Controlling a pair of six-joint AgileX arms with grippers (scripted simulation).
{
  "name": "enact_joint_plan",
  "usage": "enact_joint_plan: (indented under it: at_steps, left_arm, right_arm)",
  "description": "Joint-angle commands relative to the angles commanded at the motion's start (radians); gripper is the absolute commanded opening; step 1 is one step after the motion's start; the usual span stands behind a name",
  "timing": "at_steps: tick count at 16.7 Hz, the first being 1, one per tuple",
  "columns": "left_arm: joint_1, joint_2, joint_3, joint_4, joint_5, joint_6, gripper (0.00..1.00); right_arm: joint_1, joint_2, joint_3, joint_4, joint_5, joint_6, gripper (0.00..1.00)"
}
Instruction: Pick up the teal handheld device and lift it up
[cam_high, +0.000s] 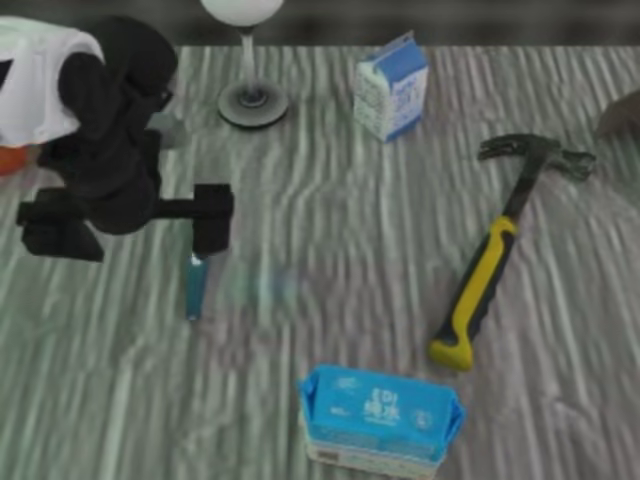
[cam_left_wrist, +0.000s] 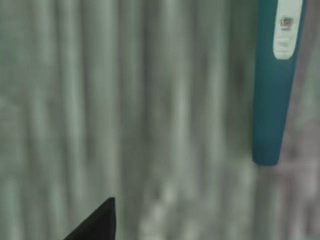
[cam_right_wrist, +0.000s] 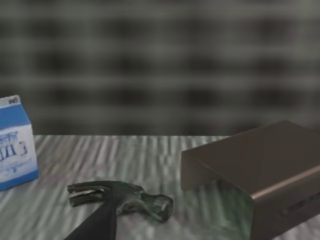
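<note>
The teal handheld device (cam_high: 195, 287) lies flat on the table's left half, a slim dark-teal wand. Its far end is hidden under my left gripper (cam_high: 212, 222), which hovers above that end. In the left wrist view the device (cam_left_wrist: 272, 90) shows its white button strip (cam_left_wrist: 287, 30). It lies well to one side of the single black fingertip (cam_left_wrist: 97, 222) that shows, and nothing touches it. The left gripper is open and holds nothing. My right arm is out of the top view; one dark fingertip (cam_right_wrist: 97, 225) shows in its wrist view, open and empty.
A yellow-and-black hammer (cam_high: 490, 270) lies at the right, its head (cam_right_wrist: 125, 200) toward the back. A wine glass (cam_high: 252, 95) and a milk carton (cam_high: 392, 85) stand at the back. A blue tissue pack (cam_high: 380, 415) sits at the front. A brown box (cam_right_wrist: 260, 170) sits far right.
</note>
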Motion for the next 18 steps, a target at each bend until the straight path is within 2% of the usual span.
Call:
enact_joint_plan:
  at_steps: [4,11,14,18]
  left_arm:
    - [-0.03,0.138,0.118,-0.06,-0.002,-0.028,1.0]
    - [-0.028,0.15,0.124,-0.059,-0.002,-0.029,1.0]
    - [-0.028,0.194,0.097,0.009,-0.001,-0.025,1.0]
    - [-0.025,0.297,0.034,0.184,0.0,-0.02,1.0]
  right_arm:
    - [0.0,0.0,0.0,0.0,0.0,0.0,1.0]
    - [0.0,0.0,0.0,0.0,0.0,0.0,1.0]
    - [0.0,0.0,0.0,0.0,0.0,0.0,1.0]
    - [0.0,0.0,0.0,0.0,0.0,0.0,1.0]
